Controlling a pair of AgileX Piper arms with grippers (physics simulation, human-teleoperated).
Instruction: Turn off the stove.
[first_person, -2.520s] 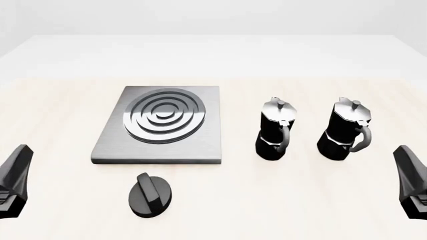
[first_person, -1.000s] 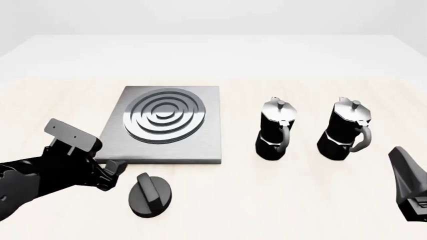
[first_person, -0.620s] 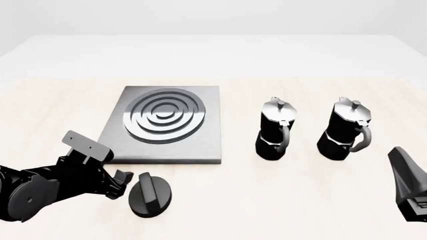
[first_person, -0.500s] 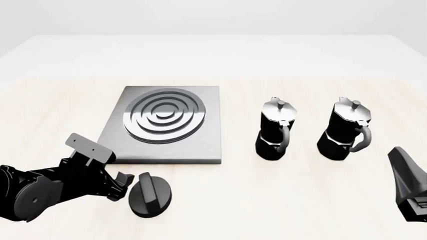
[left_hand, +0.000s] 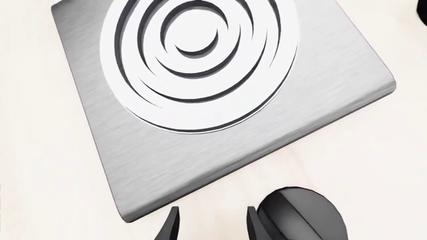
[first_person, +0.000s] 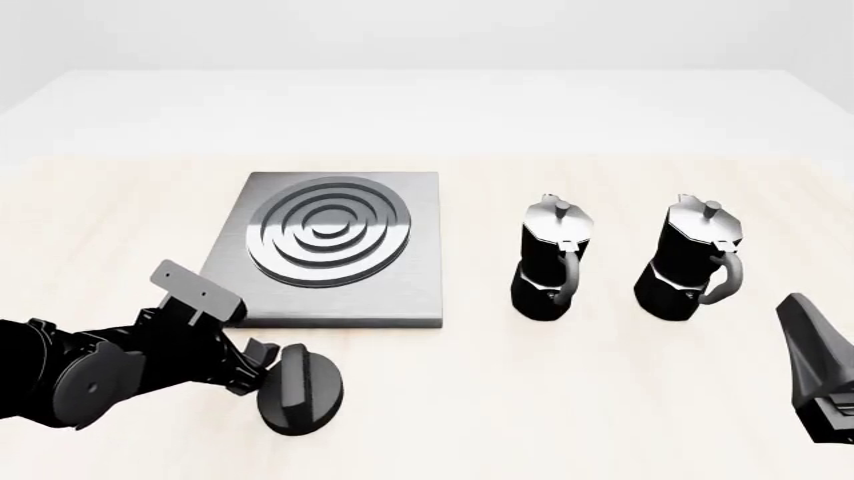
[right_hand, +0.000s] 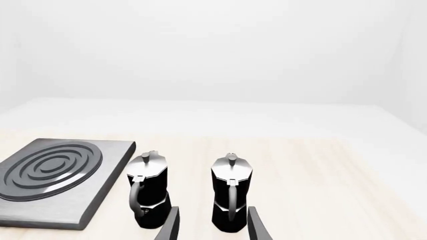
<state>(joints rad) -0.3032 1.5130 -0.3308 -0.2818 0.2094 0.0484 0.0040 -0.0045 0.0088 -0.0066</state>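
Front view — pale wood table (first_person: 561, 400), white walls; left claw (first_person: 262, 362) and right claw (right_hand: 211, 224) apart

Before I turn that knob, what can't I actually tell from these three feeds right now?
- Contact: in the front view the left gripper overlaps the knob; touching or apart is unclear.
- Knob setting: no markings visible; the left wrist view's frame edge crops the knob.
- Right gripper: only finger tips show in its wrist view; the front view crops it.

I see the grey square stove (first_person: 327, 255) lying flat, ringed burner (first_person: 330, 230) on top; its black ridged knob (first_person: 302, 390) sits apart, near its front edge.
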